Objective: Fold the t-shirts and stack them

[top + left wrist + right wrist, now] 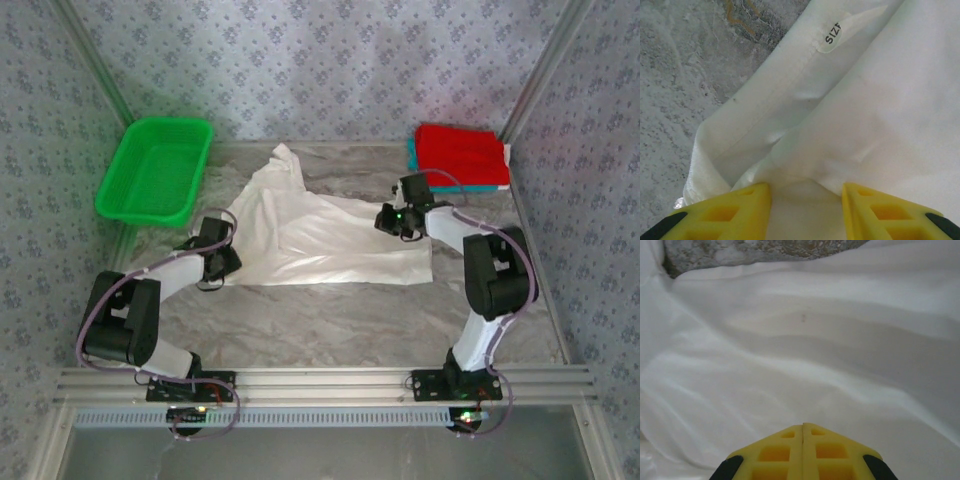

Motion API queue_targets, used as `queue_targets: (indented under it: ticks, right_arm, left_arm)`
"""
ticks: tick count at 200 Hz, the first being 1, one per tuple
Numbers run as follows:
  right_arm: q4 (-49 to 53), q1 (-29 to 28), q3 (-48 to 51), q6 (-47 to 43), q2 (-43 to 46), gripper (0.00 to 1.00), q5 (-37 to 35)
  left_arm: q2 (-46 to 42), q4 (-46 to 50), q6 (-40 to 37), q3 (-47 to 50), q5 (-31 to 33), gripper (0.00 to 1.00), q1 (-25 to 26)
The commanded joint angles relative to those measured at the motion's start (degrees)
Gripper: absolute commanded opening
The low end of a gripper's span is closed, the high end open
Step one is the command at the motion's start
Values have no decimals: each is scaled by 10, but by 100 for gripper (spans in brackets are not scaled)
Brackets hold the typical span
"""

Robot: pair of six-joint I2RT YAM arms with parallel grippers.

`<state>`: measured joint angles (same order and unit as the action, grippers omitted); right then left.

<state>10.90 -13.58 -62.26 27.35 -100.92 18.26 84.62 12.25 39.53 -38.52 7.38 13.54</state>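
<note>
**A:** Where's the white t-shirt [320, 235] lying?

**B:** It's spread out and rumpled in the middle of the marbled table [330, 320], between the two arms. One peak of cloth points toward the back wall.

**A:** And the left hand [805, 192]?

**B:** It's at the shirt's left edge. Its yellow fingers [740, 212] stand apart with a bunched fold of the white cloth rising between them. A size label [832, 37] sits on the fabric just beyond. I cannot tell whether the fingers are squeezing that fold or only straddling it.

**A:** The right hand [803, 427]?

**B:** It's closed, with the two fingers pressed flat together. The tips are low over the shirt's right side, and white folds lie all around them. I can't tell if a layer is pinched at the tips.

**A:** What about the other shirts?

**B:** The folded red t-shirt [460, 150] lies on top of the teal t-shirt [412, 158] in the back right corner. The green plastic basket [155, 170] stands in the back left corner, near the white shirt but apart from it.
</note>
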Motion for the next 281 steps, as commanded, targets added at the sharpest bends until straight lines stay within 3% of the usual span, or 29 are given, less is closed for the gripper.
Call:
queue_targets:
  ticks: [1,43,65,94,107,128,151,186,240,262,281]
  right_arm:
    - [11,-3,38,-14,58,0,4]
    - [-10,6,148,29,152,0,-11]
    - [39,31,190,54,220,0,-45]
    - [166,88,212,66,292,16,-72]
    - [212,129,222,68,316,29,-68]
    - [260,184,233,56,339,37,-58]
    - [246,219,236,12,324,44,1]
    - [201,217,221,-59,279,46,98]
    - [132,216,237,-56,242,52,58]
    - [119,214,232,-63,211,51,66]
    - [112,212,231,-64,191,43,80]
  left_arm:
    - [13,33,-9,-9,13,43,-4]
    - [8,39,-2,-3,13,43,-8]
    - [4,44,-1,-5,13,43,-8]
    - [7,49,-4,-9,12,43,-9]
    - [10,51,-5,-12,11,43,-9]
    - [14,52,-7,-15,9,43,-9]
    - [22,51,-9,-17,8,43,-9]
    - [29,48,-8,-20,-4,43,-9]
    - [27,43,-12,-16,-5,43,-9]
    - [28,38,-10,-16,-9,43,-9]
    - [29,35,-6,-16,-10,43,-10]
